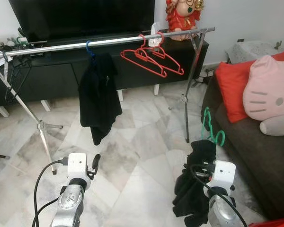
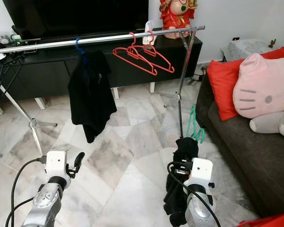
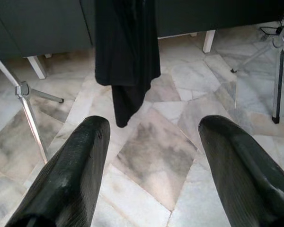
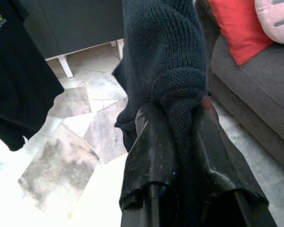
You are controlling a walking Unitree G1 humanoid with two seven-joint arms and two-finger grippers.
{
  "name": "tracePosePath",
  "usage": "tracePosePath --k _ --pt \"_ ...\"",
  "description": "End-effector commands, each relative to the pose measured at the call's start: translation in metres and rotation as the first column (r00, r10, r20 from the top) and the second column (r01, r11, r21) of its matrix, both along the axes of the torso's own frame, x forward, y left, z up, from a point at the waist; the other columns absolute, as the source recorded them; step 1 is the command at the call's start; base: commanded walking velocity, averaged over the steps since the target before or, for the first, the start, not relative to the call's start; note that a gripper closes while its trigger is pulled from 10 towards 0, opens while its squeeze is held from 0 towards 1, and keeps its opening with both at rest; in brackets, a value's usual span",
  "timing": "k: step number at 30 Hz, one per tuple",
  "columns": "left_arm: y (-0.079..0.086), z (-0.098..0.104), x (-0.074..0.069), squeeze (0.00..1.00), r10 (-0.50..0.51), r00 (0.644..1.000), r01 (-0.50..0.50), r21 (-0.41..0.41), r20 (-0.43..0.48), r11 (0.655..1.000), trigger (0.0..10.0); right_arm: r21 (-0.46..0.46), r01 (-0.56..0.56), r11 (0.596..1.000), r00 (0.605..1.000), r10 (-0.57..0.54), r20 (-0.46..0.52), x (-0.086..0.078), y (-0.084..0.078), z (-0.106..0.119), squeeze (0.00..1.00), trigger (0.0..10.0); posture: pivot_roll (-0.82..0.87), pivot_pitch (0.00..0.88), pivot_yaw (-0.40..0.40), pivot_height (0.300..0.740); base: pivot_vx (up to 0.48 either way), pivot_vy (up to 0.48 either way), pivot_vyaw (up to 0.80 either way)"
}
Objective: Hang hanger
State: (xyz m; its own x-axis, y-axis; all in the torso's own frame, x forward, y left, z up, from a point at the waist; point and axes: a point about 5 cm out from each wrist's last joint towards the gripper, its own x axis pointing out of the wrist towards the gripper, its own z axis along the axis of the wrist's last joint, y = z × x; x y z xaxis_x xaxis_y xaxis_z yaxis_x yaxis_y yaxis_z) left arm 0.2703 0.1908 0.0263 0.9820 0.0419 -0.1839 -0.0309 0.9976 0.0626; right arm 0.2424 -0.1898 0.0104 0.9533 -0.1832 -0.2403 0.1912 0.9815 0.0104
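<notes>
Low on your right side, the green hanger [image 1: 212, 128] stands up out of a bunched black knit garment [image 1: 194, 182], and your right gripper [image 4: 180, 142] is clenched on that knit fabric, not on the hanger itself, so treat the load as loose: the hook can swing or tip as you lift. Raise it slowly and keep the hook upright and facing the rail [image 1: 104, 41], which runs across in front of the dark TV cabinet [image 1: 52, 75]. Aim for the bare stretch of rail between the black jacket [image 1: 98, 97] on its blue hanger [image 1: 90, 48] and the two red hangers [image 1: 151, 59]; you could also use the open run left of the jacket, which looks roomier. You are well apart from the rail, so step closer before reaching. Bring the hook above the rail, then lower it on. Your left gripper [image 3: 151, 161] is spread wide and holds nothing; it hangs over the marble floor [image 1: 132, 142], free to steady the hook. Mind the sofa [image 1: 255, 156] near your right elbow.
</notes>
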Motion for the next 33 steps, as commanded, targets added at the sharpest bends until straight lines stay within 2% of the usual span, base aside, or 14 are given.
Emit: tracePosePath --k 1,30,33 --pt "0.0032 0.0029 0.0015 0.00 0.008 1.000 -0.008 -0.009 0.004 1.000 10.0 0.007 0.000 1.000 1.000 -0.001 0.029 0.0067 0.0021 0.0067 0.00 10.0 -0.13 0.000 0.027 0.740 0.000 0.375 0.00" --pt "0.0027 0.0062 0.0049 0.00 -0.007 1.000 0.007 -0.010 -0.004 1.000 10.0 0.001 0.008 1.000 0.999 -0.008 0.045 0.0125 0.0025 0.0112 0.00 10.0 -0.13 0.000 0.041 0.740 0.000 0.374 0.00" --pt "0.0023 0.0070 0.0054 0.00 -0.012 1.000 0.012 0.004 -0.001 1.000 10.0 0.001 0.003 1.000 0.999 -0.003 0.051 0.0136 0.0037 0.0125 0.00 10.0 -0.12 0.000 0.039 0.740 0.000 0.096 0.00"
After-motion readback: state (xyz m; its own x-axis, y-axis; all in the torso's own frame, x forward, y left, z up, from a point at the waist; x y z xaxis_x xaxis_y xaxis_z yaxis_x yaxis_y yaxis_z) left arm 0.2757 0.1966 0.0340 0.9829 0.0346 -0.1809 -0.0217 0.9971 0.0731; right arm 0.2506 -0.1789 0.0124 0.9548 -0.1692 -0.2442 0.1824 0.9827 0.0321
